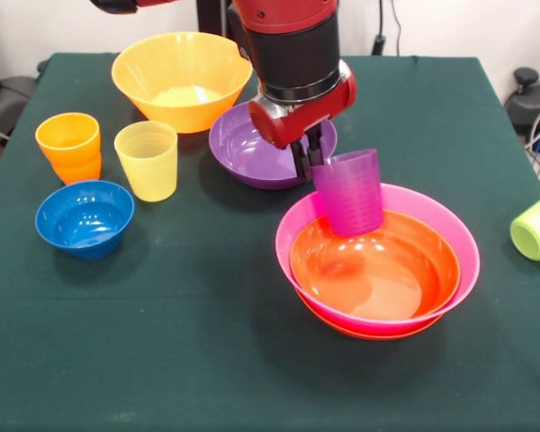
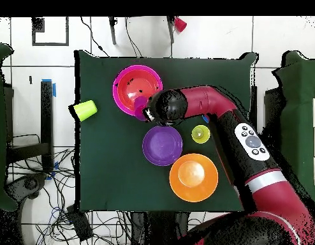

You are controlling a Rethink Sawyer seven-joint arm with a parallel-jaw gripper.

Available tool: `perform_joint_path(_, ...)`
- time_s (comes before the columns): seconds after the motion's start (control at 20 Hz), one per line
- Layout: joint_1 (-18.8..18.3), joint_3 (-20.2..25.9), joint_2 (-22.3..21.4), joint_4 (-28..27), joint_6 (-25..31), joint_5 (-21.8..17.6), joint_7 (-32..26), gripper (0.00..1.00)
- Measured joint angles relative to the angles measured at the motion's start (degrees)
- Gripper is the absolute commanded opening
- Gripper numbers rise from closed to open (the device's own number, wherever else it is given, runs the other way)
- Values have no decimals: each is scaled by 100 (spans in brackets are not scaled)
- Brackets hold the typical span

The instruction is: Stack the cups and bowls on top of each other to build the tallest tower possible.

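I see the green counter (image 1: 207,360) filling most of the front view, with the red and black arm (image 1: 292,45) coming down from the top centre. At the lower right of the frame sits the tower (image 1: 378,270) so far: a pink bowl (image 1: 432,220) resting in a red-orange bowl whose rim shows beneath it, and another red-orange bowl (image 1: 378,274) nested inside the pink one. At the upper left stands the large yellow-orange bowl (image 1: 182,79), and just right of it, partly behind the arm, the purple bowl (image 1: 252,148). The small blue bowl (image 1: 84,217) sits at the left edge, below the orange cup (image 1: 69,146), which looks like two cups nested; the yellow cup (image 1: 148,159) stands upright just right of them. The lime green cup (image 1: 538,225) lies on its side at the right edge, well apart from the rest. The gripper (image 1: 310,155) has its fingers closed on the rim of the purple cup (image 1: 349,192), held tilted at the far rim of the pink bowl, with its base inside the inner red-orange bowl; I cannot tell whether it touches. In the overhead view the arm (image 2: 211,105) reaches to the pink bowl (image 2: 122,76) at upper centre, with the purple bowl (image 2: 162,145) below it.
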Motion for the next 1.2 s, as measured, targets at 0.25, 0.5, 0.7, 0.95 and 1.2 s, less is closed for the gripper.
perform_joint_path(0.25,14,-20,14,66,-229,-30,0,0)
perform_joint_path(0.5,90,-94,30,70,-456,-94,0,0)
perform_joint_path(0.7,187,-204,41,72,-678,-172,0,0)
perform_joint_path(0.95,323,-350,58,78,-1001,-282,0,0)
perform_joint_path(1.2,366,-406,67,84,-1140,-284,0,0)
